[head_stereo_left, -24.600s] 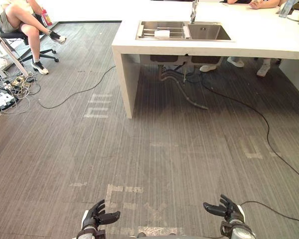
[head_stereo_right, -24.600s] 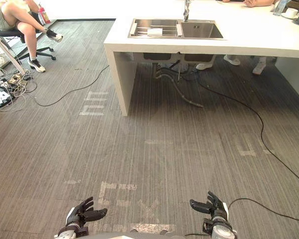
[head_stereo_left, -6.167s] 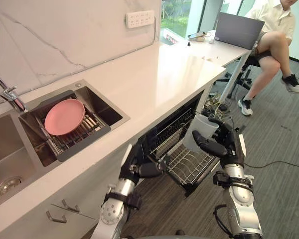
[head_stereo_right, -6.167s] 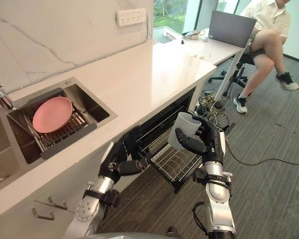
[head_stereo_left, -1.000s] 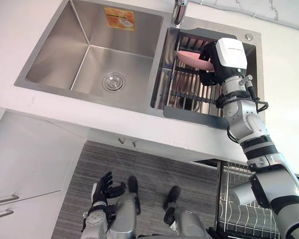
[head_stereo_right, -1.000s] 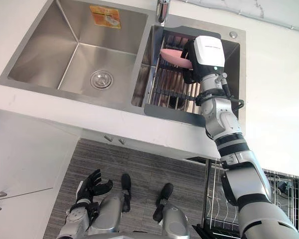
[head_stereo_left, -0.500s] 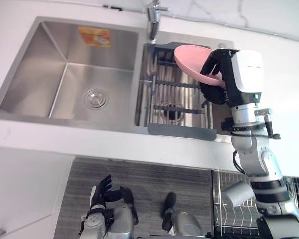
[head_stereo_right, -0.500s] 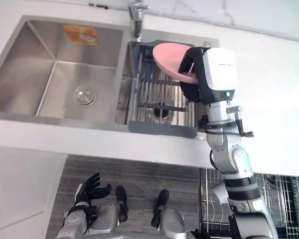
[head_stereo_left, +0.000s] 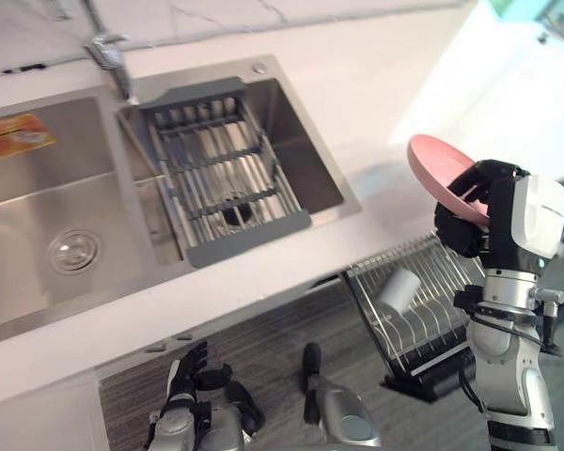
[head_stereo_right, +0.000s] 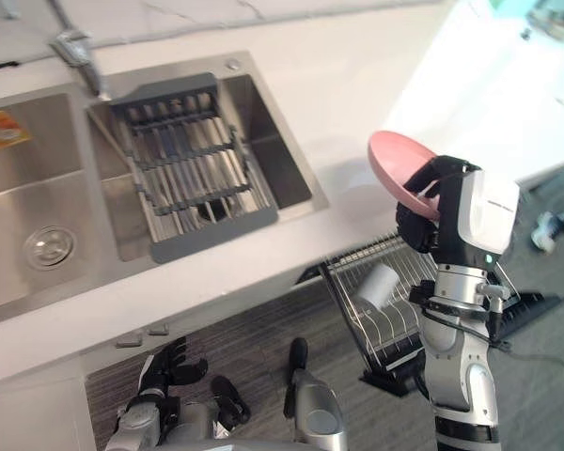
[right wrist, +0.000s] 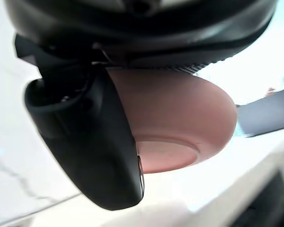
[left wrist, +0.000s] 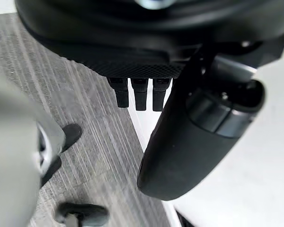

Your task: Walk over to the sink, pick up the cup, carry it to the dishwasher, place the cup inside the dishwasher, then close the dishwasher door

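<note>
On rack (head_stereo_left: pixel 430 324), cup (head_stereo_left: pixel 398 291), clear of right fingers (head_stereo_left: pixel 477 177)

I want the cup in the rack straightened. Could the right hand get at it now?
Probably not yet: the right hand is curled round the plate, though the rack lies open below it.

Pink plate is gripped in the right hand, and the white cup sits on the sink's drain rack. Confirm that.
Not quite. The right hand does grip the pink plate, but the white cup lies in the pulled-out dishwasher rack, not on the sink's drain rack, as the left eye view shows.
</note>
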Tool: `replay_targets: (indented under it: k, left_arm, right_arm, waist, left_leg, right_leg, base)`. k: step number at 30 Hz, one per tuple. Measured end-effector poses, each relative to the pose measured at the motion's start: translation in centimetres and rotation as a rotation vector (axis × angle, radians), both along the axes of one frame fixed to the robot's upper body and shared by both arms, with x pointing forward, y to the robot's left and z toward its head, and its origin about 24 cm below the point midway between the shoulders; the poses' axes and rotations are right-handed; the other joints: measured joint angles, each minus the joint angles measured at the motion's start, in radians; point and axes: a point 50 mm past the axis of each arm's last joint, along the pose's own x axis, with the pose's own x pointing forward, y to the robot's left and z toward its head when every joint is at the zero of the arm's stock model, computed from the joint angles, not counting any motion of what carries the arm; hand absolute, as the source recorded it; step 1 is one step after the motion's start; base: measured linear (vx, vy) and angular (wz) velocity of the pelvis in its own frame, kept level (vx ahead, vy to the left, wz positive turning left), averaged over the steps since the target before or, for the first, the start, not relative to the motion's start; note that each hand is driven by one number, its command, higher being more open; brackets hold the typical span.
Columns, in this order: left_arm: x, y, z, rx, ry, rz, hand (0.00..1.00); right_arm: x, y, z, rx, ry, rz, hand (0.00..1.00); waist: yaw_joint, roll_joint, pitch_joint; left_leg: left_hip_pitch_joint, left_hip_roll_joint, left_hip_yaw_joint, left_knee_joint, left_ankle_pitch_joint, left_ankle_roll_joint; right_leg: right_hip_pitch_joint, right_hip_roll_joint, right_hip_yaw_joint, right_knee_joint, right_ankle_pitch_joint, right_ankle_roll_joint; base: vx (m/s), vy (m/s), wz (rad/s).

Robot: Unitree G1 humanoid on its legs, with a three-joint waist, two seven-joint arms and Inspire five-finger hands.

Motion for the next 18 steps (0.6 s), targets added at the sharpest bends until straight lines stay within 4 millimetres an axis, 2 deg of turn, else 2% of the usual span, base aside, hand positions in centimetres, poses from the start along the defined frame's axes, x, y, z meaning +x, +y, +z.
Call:
replay_targets:
  k: [1,2,3,5,7,10,12,13,18]
  left_arm:
    - [-0.1,0.0,0.0,-0.001,-0.001,0.002,0.90]
    - [0.0,0.0,0.0,-0.004,-0.004,0.007,0.90]
    - [0.0,-0.1,0.0,-0.006,-0.002,0.008,0.90]
    - [-0.6,-1.0,-0.3,-0.033,0.011,0.004,0.90]
    - [-0.7,-1.2,-0.4,-0.038,0.011,0.003,0.90]
    - [-0.4,-1.5,-0.3,-0.050,-0.002,0.011,0.90]
    - [0.0,-1.8,-0.2,-0.062,-0.014,0.013,0.90]
    - [0.4,-1.9,0.0,-0.064,-0.031,0.005,0.90]
    - [1.4,-1.8,0.4,-0.063,-0.063,0.013,0.90]
  right_arm:
    - [-0.2,-0.2,-0.5,0.009,0.019,-0.005,0.30]
    - [-0.2,-0.4,-1.0,0.033,0.039,-0.008,0.30]
    - [-0.4,-0.6,-1.5,0.042,0.059,-0.020,0.30]
    - [-0.4,-1.6,-3.7,0.101,0.146,-0.058,0.30]
    - [-0.5,-2.3,-5.0,0.147,0.194,-0.090,0.30]
    - [-0.2,-3.3,-6.2,0.220,0.226,-0.124,0.30]
    - [0.3,-4.1,-6.5,0.251,0.239,-0.149,0.30]
    - [0.9,-4.6,-6.4,0.267,0.231,-0.165,0.30]
    - [4.7,-6.0,-5.0,0.306,0.188,-0.188,0.30]
  waist:
    - [0.000,0.000,-0.007]
    - [-0.001,0.020,-0.008]
    - [-0.001,0.033,-0.016]
    - [0.000,0.062,-0.031]
    - [-0.001,0.073,-0.029]
    - [-0.002,0.100,-0.010]
    - [-0.002,0.118,0.018]
    - [0.000,0.131,0.051]
    - [0.006,0.156,0.125]
  left_leg:
    - [-0.002,0.007,0.009,0.011,-0.019,-0.019]
    - [-0.022,0.038,0.010,0.036,-0.032,-0.037]
    - [-0.037,0.054,0.009,0.046,-0.030,-0.039]
    - [-0.057,0.087,0.010,0.051,-0.013,-0.052]
    - [-0.063,0.087,0.002,0.041,0.004,-0.051]
    - [-0.113,0.073,-0.117,0.050,0.022,-0.049]
    - [-0.130,0.061,-0.179,0.049,0.033,-0.046]
    - [-0.134,0.050,-0.210,0.047,0.034,-0.045]
    - [-0.209,0.017,-0.238,0.038,0.052,-0.015]
  right_leg:
    - [0.020,0.004,-0.021,-0.025,-0.017,0.014]
    - [0.027,0.045,-0.018,-0.084,0.004,0.012]
    - [0.028,0.067,-0.017,-0.119,0.021,0.005]
    - [0.045,0.131,-0.006,-0.232,0.081,-0.019]
    - [0.043,0.146,0.004,-0.254,0.100,-0.030]
    - [0.011,0.150,0.014,-0.247,0.110,-0.038]
    - [0.005,0.143,0.008,-0.244,0.116,-0.039]
    - [0.001,0.136,0.004,-0.233,0.117,-0.040]
    - [-0.081,0.109,0.009,-0.220,0.151,-0.042]
  base:
    - [-0.03,-0.150,-0.46]
    - [-0.03,-0.157,-0.33]
    - [-0.04,-0.175,-0.37]
    - [-0.04,-0.151,-0.34]
    - [-0.05,-0.098,-0.26]
    - [-0.08,-0.068,-0.12]
    - [-0.09,-0.017,0.11]
    - [-0.15,0.032,0.13]
    - [-0.12,0.039,0.05]
